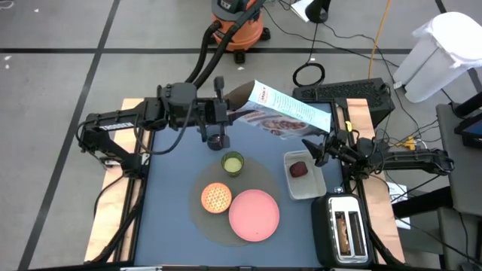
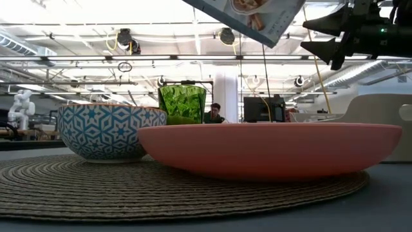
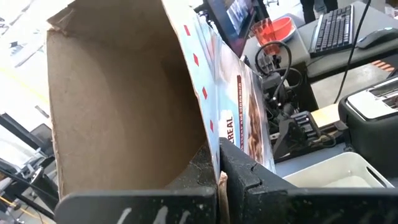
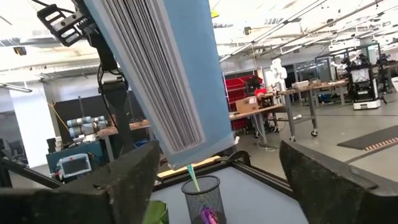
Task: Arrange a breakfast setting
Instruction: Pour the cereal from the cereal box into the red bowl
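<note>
Left gripper (image 3: 219, 180) pinches the open cereal box (image 1: 282, 113) by its wall, held tilted above the tabletop's (image 1: 169, 181) far side, probably to pour or reposition. Right gripper (image 1: 312, 148) spread wide beside the box, over the clear tub (image 1: 312, 187), likely just released.

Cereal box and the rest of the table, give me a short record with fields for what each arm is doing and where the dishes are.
left gripper: shut on the cereal box, holding it tilted in the air
right gripper: open, empty, above the clear tub
grey mat: bears the pink plate, patterned bowl and green cup
dark red fruit: in the clear tub
toaster: near the right arm
</note>
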Robot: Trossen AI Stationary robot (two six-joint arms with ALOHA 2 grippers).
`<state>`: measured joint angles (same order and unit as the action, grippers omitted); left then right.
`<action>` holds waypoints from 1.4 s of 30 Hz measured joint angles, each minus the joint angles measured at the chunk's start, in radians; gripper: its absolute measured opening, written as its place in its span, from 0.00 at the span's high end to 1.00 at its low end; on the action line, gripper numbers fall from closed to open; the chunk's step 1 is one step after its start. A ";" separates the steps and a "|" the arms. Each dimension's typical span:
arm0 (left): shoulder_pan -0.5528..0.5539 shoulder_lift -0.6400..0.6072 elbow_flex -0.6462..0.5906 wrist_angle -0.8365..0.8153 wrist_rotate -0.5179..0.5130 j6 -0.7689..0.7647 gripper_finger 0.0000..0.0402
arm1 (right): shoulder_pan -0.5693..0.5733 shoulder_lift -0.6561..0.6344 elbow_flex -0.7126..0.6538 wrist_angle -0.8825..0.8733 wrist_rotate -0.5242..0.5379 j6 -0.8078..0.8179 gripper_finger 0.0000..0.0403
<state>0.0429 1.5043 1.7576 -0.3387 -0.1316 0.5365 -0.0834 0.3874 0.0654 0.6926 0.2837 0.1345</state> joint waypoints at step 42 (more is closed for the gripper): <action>0.000 0.000 0.000 0.009 0.055 -0.101 1.00 | 0.000 0.436 0.016 0.547 -0.182 -0.165 0.08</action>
<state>0.0433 1.5047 1.7576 -0.3297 -0.0769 0.4359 -0.0830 0.8234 0.0814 1.2401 0.1017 -0.0305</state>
